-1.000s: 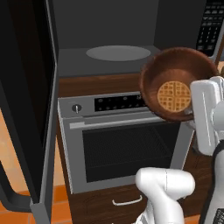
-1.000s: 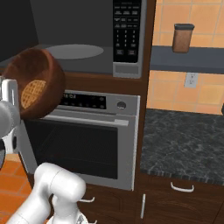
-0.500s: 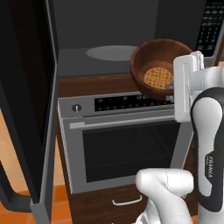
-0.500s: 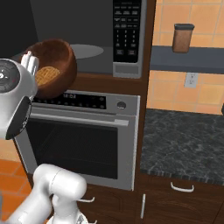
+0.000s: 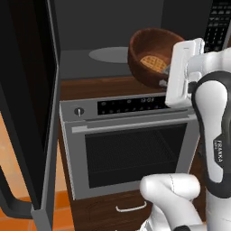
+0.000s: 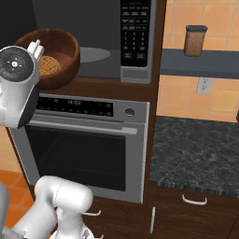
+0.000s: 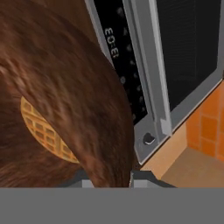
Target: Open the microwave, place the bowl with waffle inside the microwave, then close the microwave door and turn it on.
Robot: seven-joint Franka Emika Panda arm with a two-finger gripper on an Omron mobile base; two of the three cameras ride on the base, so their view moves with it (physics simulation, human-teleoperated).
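Bowl (image 5: 151,56), dark brown and tilted, held off any surface at the mouth of the microwave (image 5: 108,36), toward 2 o'clock in the left base view; a round golden waffle (image 5: 152,62) lies inside it. End effector (image 5: 165,82) clamped on the bowl's near rim, its fingertips (image 7: 142,178) pressed close either side of the wall in the hand view. Microwave door (image 5: 29,103) swung fully open at 9 o'clock, its black curved handle (image 5: 11,191) at the lower left. Grey turntable (image 5: 110,54) lies on the cavity floor behind the bowl. Keypad (image 6: 135,32) sits at the cavity's right. Steel oven (image 6: 88,144) stands directly below. Brown canister (image 6: 194,40) rests on a shelf (image 6: 200,63) at 1 o'clock in the right base view, above the dark speckled bench (image 6: 196,154).
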